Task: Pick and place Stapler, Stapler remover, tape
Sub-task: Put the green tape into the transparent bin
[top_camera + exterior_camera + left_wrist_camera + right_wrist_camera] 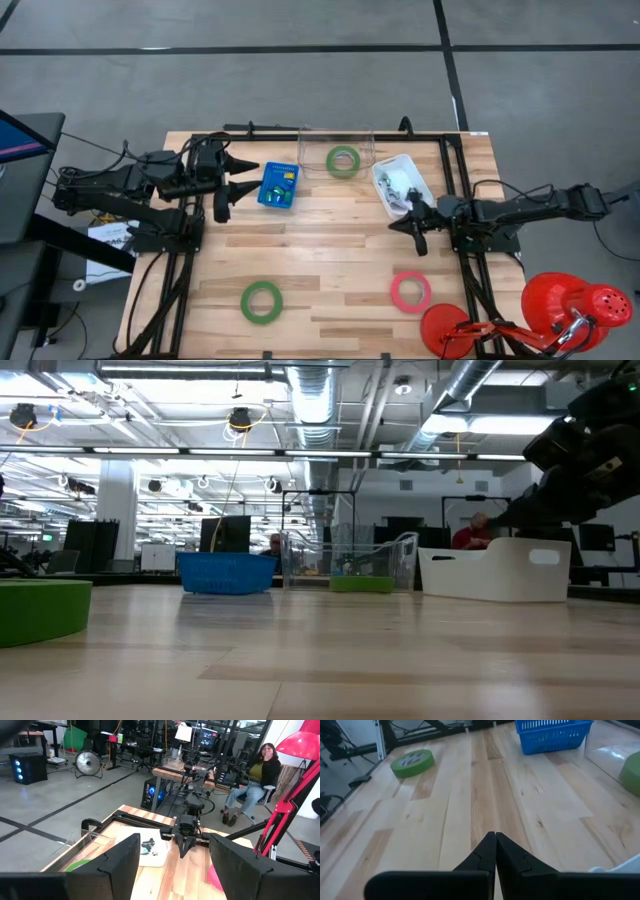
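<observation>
One green tape roll [261, 301] lies flat on the table near the front left, and a pinkish-red one [410, 291] near the front right. Another green roll [343, 160] lies in a clear box [312, 150] at the far edge. My left gripper [238, 177] hangs open and level beside a blue basket [278, 186], touching nothing. My right gripper [400, 225] is shut and empty, low over the table next to a white tray [402, 183]. Small items lie in the tray and the basket; which is the stapler or the stapler remover I cannot tell.
A red desk lamp [560, 305] stands clamped at the front right corner. Bare wood [485, 795] stretches from my right gripper toward the front-left green roll [412, 761]. Black frame rails run along the table's left and right edges. A person sits in the room beyond the table.
</observation>
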Controlling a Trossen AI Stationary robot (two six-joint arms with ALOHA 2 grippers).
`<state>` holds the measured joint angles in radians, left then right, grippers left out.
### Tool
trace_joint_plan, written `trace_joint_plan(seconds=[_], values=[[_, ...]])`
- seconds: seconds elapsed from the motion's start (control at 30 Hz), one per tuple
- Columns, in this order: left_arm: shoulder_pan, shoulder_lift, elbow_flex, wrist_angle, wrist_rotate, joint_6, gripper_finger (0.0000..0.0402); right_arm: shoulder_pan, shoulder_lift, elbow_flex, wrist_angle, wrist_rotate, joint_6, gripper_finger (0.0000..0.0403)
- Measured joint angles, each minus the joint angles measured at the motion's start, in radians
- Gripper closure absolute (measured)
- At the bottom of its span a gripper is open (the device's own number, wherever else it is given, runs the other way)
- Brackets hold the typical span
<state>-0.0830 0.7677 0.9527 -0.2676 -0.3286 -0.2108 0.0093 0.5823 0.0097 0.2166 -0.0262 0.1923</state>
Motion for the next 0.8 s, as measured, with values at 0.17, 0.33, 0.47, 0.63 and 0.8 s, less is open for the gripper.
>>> trace_joint_plan(seconds=[0.17, 0.33, 0.47, 0.63, 0.8], values=[[0.000, 0.000, 0.000, 0.000, 0.000, 0.000, 0.0175, 0.000, -0.080, 0.000, -0.080, 0.000, -0.034, 0.0403], [0.000, 0.000, 0.000, 0.000, 0.000, 0.000, 0.0175, 0.000, -0.166, 0.000, -0.161, 0.001, -0.034, 0.0403], [0.000, 0.000, 0.000, 0.001, 0.000, 0.000, 0.0175, 0.000, -0.230, 0.000, -0.209, 0.003, -0.034, 0.0403], [0.000, 0.000, 0.000, 0.004, 0.000, 0.000, 0.0175, 0.000, -0.292, 0.000, -0.209, 0.003, -0.034, 0.0403], [0.000, 0.000, 0.000, 0.007, 0.000, 0.000, 0.0175, 0.004, -0.345, 0.000, -0.210, 0.003, -0.034, 0.0403]])
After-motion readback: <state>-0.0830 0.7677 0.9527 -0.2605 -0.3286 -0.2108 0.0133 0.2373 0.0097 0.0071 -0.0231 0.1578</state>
